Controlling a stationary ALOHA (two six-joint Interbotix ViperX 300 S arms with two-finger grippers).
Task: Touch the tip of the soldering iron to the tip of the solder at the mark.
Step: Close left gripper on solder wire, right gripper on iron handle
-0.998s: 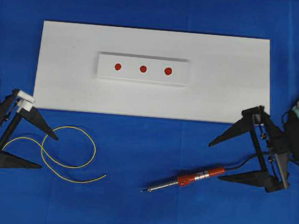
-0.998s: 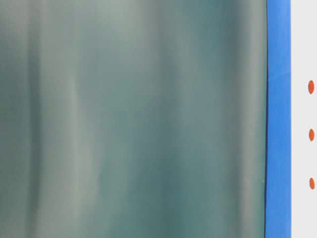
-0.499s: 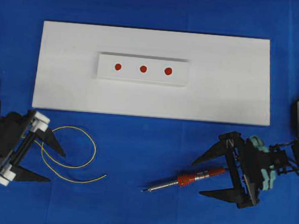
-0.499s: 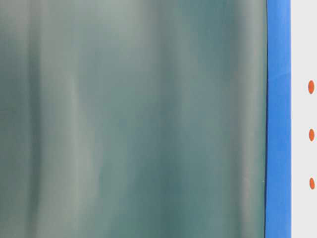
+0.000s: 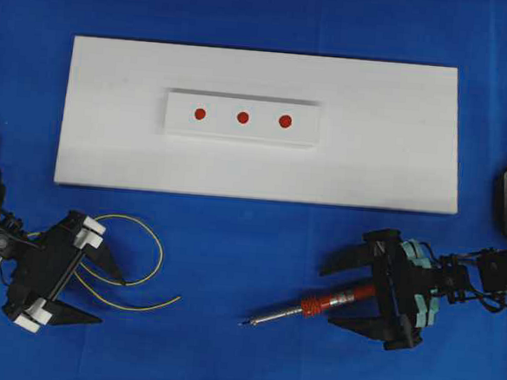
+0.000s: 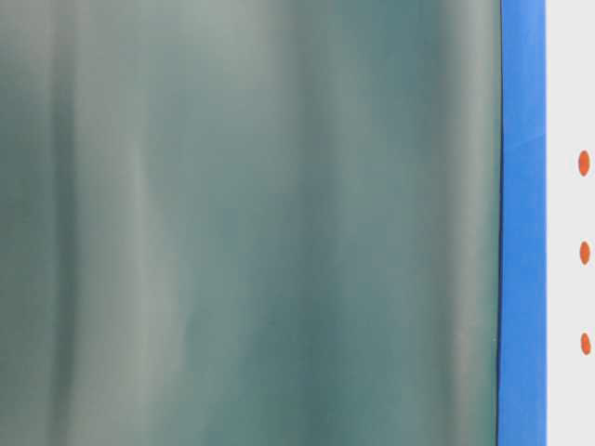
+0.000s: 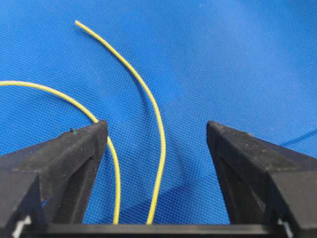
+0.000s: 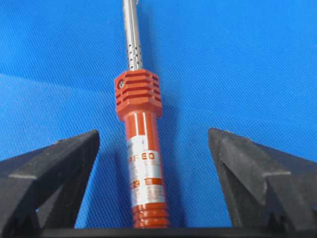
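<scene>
The soldering iron (image 5: 315, 304) lies on the blue mat, its metal tip pointing left. My right gripper (image 5: 326, 296) is open and straddles its red-orange handle (image 8: 141, 99); in the right wrist view the gripper (image 8: 153, 133) has blue mat showing on both sides of the handle. The solder (image 5: 158, 253), a thin yellow wire, curls on the mat at the left. My left gripper (image 5: 113, 300) is open around two strands of solder (image 7: 133, 74); in its wrist view the gripper (image 7: 156, 126) does not pinch them. Three red marks (image 5: 243, 117) sit on a small white block.
A large white board (image 5: 394, 165) carries the marked block behind both grippers. The iron's black cord runs right, under the right gripper. The table-level view is mostly filled by a blurred grey-green surface (image 6: 251, 223), with a blue strip and a white surface bearing the red marks (image 6: 584, 163) at its right.
Both arms have come inward and down. The left gripper now straddles the solder strands and the right one the iron's handle. Both jaws have narrowed slightly.
</scene>
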